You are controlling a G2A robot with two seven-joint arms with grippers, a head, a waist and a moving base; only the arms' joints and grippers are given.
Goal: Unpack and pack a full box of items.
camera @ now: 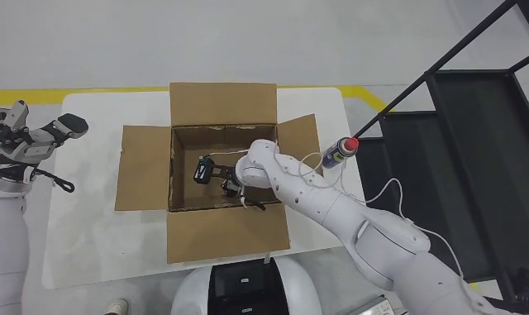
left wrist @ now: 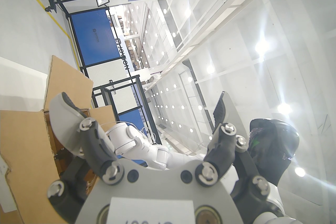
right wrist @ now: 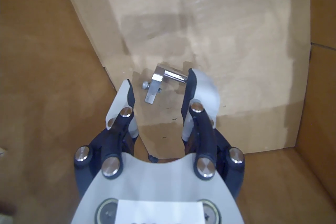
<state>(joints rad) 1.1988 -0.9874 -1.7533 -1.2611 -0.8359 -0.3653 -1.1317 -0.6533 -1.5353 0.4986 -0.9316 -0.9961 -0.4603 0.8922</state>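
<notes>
In the top view the cardboard box (camera: 223,104) stands open at the middle of the white table (camera: 91,232), all four flaps folded outward. The right arm (camera: 306,191) comes in from the lower right and dips into the box. A red-capped spray can (camera: 340,151) lies on the table just right of the right-hand flap. The left gripper (camera: 59,150) hangs at the left edge of the frame, by the table's left side and well apart from the box. In the left wrist view its fingers (left wrist: 63,114) are spread wide with nothing between them and point up into the room, with a box flap at the lower left. In the right wrist view the right gripper (right wrist: 160,76) hovers low over the box floor, jaws apart and empty. Between the fingertips, at the middle of the frame, lies a small metal fitting (right wrist: 152,92): a flat bar, a square block with a short round stub, and a little thumbscrew on the side. The stub's far end reaches to the right-hand fingertip; whether they touch I cannot tell. The fitting is likely rigid, dense for its bulk and slick on its polished faces, so it may skate on the cardboard. The block or flat bar probably offers the surest hold, pinched across flat sides with the fingertips brought right down to the floor, clear of the thumbscrew.
</notes>
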